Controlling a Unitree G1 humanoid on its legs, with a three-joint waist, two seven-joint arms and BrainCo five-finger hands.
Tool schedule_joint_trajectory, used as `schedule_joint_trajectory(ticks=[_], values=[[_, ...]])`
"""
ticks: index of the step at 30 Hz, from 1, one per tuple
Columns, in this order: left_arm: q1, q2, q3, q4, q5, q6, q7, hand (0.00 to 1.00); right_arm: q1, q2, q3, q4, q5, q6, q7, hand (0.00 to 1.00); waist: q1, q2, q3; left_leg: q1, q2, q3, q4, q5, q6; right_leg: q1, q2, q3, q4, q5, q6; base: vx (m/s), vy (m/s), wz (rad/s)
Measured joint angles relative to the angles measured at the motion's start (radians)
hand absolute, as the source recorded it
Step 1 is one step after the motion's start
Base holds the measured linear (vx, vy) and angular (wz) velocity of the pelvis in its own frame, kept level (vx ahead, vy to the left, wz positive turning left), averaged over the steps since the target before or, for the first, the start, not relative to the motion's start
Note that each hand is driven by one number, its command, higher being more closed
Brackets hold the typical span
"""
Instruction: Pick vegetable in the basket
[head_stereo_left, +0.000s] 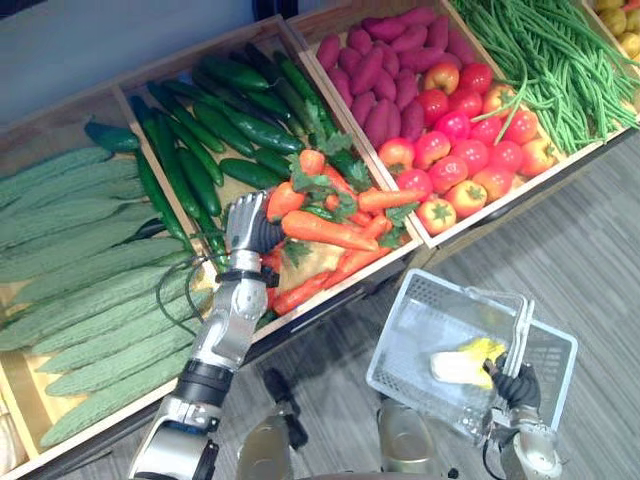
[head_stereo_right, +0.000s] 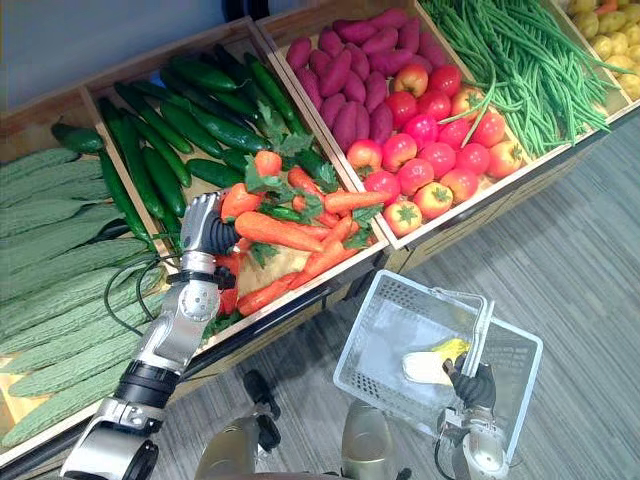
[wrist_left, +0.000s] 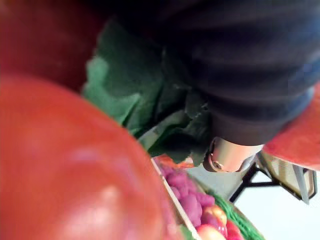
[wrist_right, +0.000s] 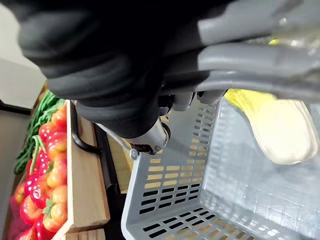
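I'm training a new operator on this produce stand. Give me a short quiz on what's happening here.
1. True or false: the grey slotted plastic basket is empty.
2. The right hand is closed on: A a red tomato, B the basket, C nothing.
3. Which vegetables does the left hand reach into?
Key: 1 false, a pale yellow-white vegetable lies inside; 2 B; 3 the orange carrots with green tops.

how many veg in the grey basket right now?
1. A pale yellow-white vegetable lies on the floor of the basket, at the end nearest the right hand gripping the handles. More could hide beneath those handles.
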Motion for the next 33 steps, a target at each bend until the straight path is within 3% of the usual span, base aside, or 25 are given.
schedule_joint_trajectory(ticks=[5, 9, 11, 12, 13, 16, 18, 19, 21, 22, 23, 25, 26, 27, 28, 30, 31, 32, 33], values=[[0.101, -0.048, 0.025, -0.13, -0.075, -0.027, 0.018, 1.0, 0.0, 0.002, -0.003, -0.027, 0.008, 0.004, -0.002, 1.0, 0.003, 0.001, -0.019, 0.005, 0.023, 0.005, 0.028, -0.002, 0.001, 0.012, 0.018, 0.009, -0.001, -0.001, -0.002, -0.02, -0.023, -0.05], [0.166, -0.099, 0.032, -0.217, -0.128, -0.039, 0.047, 1.0, -0.012, 0.019, -0.003, -0.121, 0.027, 0.006, -0.028, 1.0, 0.025, -0.006, -0.027, -0.038, 0.048, -0.039, 0.129, -0.041, -0.034, -0.016, 0.041, 0.055, 0.0, -0.012, -0.02, -0.09, -0.024, -0.26], [0.19, -0.113, 0.03, -0.269, -0.134, -0.049, 0.055, 1.0, -0.022, 0.026, -0.003, -0.166, 0.038, 0.01, -0.033, 1.0, 0.035, -0.012, -0.032, -0.102, 0.082, -0.117, 0.34, -0.129, -0.015, -0.028, 0.05, 0.085, 0.003, -0.016, -0.032, -0.06, 0.032, -0.63], [0.205, -0.126, 0.017, -0.29, -0.134, -0.055, 0.055, 1.0, -0.014, 0.027, -0.002, -0.21, 0.041, 0.013, -0.034, 1.0, 0.053, 0.003, -0.045, -0.102, 0.117, -0.131, 0.402, -0.204, -0.037, -0.026, 0.081, 0.114, 0.008, -0.013, -0.027, -0.03, 0.051, -0.93], [0.221, -0.128, 0.004, -0.311, -0.136, -0.066, 0.055, 1.0, -0.005, 0.048, 0.0, -0.25, 0.045, 0.013, -0.039, 1.0, 0.051, -0.011, -0.059, -0.095, 0.129, -0.116, 0.424, -0.248, -0.045, -0.029, 0.092, 0.146, 0.01, -0.016, -0.017, -0.01, 0.067, -0.89], [0.235, -0.134, -0.03, -0.346, -0.151, -0.071, 0.055, 1.0, 0.018, 0.082, 0.003, -0.346, 0.047, 0.013, -0.046, 1.0, 0.053, -0.045, -0.091, -0.094, 0.156, -0.039, 0.475, -0.299, -0.043, -0.064, 0.102, 0.229, 0.006, 0.0, 0.003, 0.02, 0.117, -0.88], [0.248, -0.136, -0.038, -0.356, -0.156, -0.071, 0.053, 1.0, 0.017, 0.083, 0.015, -0.385, 0.046, 0.013, -0.048, 1.0, 0.052, -0.047, -0.093, -0.081, 0.196, 0.021, 0.537, -0.339, -0.045, -0.077, 0.123, 0.28, 0.003, 0.03, 0.014, 0.0, 0.107, -1.17], [0.259, -0.136, -0.048, -0.363, -0.167, -0.071, 0.054, 1.0, 0.01, 0.083, 0.032, -0.395, 0.044, 0.013, -0.05, 1.0, 0.056, -0.047, -0.093, -0.052, 0.233, 0.08, 0.566, -0.357, -0.036, -0.097, 0.122, 0.249, 0.006, 0.058, 0.005, -0.06, 0.058, -1.59], [0.255, -0.139, -0.067, -0.363, -0.172, -0.071, 0.053, 1.0, -0.014, 0.083, 0.065, -0.396, 0.042, 0.013, -0.055, 1.0, 0.059, -0.046, -0.092, 0.015, 0.264, 0.185, 0.571, -0.379, -0.039, -0.127, 0.069, 0.063, 0.013, 0.097, -0.072, -0.07, 0.063, -1.6], [0.247, -0.144, -0.094, -0.363, -0.172, -0.072, 0.052, 1.0, -0.022, 0.08, 0.084, -0.395, 0.037, 0.014, -0.067, 1.0, 0.052, -0.045, -0.092, 0.065, 0.267, 0.251, 0.564, -0.392, -0.043, -0.135, -0.018, -0.122, 0.031, 0.106, -0.143, -0.02, 0.107, -1.12], [0.243, -0.148, -0.107, -0.363, -0.173, -0.074, 0.052, 1.0, -0.022, 0.078, 0.091, -0.394, 0.034, 0.014, -0.067, 1.0, 0.05, -0.044, -0.092, 0.084, 0.266, 0.279, 0.562, -0.403, -0.048, -0.137, -0.058, -0.206, 0.041, 0.108, -0.171, 0.01, 0.145, -1.37], [0.208, -0.171, -0.134, -0.348, -0.175, -0.093, 0.051, 1.0, -0.074, 0.048, 0.098, -0.344, 0.023, 0.014, -0.067, 1.0, 0.045, -0.032, -0.101, 0.147, 0.266, 0.374, 0.537, -0.424, -0.064, -0.138, -0.19, -0.52, 0.071, 0.143, -0.303, 0.07, 0.092, -1.42], [0.191, -0.176, -0.135, -0.339, -0.182, -0.099, 0.051, 1.0, -0.098, 0.034, 0.099, -0.323, 0.018, 0.014, -0.067, 1.0, 0.045, -0.028, -0.104, 0.158, 0.265, 0.398, 0.528, -0.422, -0.063, -0.139, -0.213, -0.577, 0.081, 0.147, -0.319, 0.09, 0.024, -1.55], [0.147, -0.175, -0.14, -0.31, -0.193, -0.11, 0.052, 1.0, -0.146, 0.015, 0.101, -0.28, 0.006, 0.016, -0.066, 1.0, 0.044, -0.031, -0.109, 0.187, 0.265, 0.448, 0.529, -0.413, -0.082, -0.152, -0.236, -0.631, 0.094, 0.204, -0.289, 0.11, -0.035, -1.51], [0.108, -0.178, -0.148, -0.259, -0.195, -0.112, 0.051, 1.0, -0.179, -0.005, 0.111, -0.252, 0.003, 0.02, -0.065, 1.0, 0.036, -0.024, -0.111, 0.214, 0.266, 0.461, 0.523, -0.408, -0.093, -0.169, -0.215, -0.597, 0.09, 0.21, -0.205, 0.13, -0.065, -1.44], [0.072, -0.18, -0.182, -0.177, -0.214, -0.111, 0.044, 1.0, -0.205, -0.034, 0.14, -0.229, 0.004, 0.023, -0.062, 1.0, 0.009, 0.003, -0.113, 0.276, 0.272, 0.491, 0.496, -0.395, -0.115, -0.165, -0.161, -0.552, 0.07, 0.209, -0.143, 0.24, -0.126, -1.26], [0.067, -0.189, -0.208, -0.145, -0.216, -0.112, 0.028, 1.0, -0.209, -0.06, 0.168, -0.229, 0.009, 0.025, -0.059, 1.0, -0.003, 0.031, -0.124, 0.3, 0.302, 0.498, 0.504, -0.382, -0.127, -0.164, -0.108, -0.518, 0.055, 0.201, -0.131, 0.25, -0.122, -1.32], [0.064, -0.196, -0.223, -0.131, -0.217, -0.112, 0.023, 1.0, -0.21, -0.072, 0.178, -0.229, 0.013, 0.025, -0.056, 1.0, -0.005, 0.042, -0.13, 0.311, 0.318, 0.492, 0.52, -0.37, -0.122, -0.164, -0.082, -0.5, 0.046, 0.2, -0.13, 0.35, -0.153, -1.41], [0.049, -0.202, -0.245, -0.102, -0.219, -0.112, 0.01, 1.0, -0.216, -0.091, 0.198, -0.229, 0.03, 0.025, -0.045, 1.0, -0.004, 0.047, -0.131, 0.318, 0.342, 0.447, 0.572, -0.324, -0.084, -0.153, -0.038, -0.452, 0.019, 0.2, -0.131, 0.32, -0.125, -1.29]])
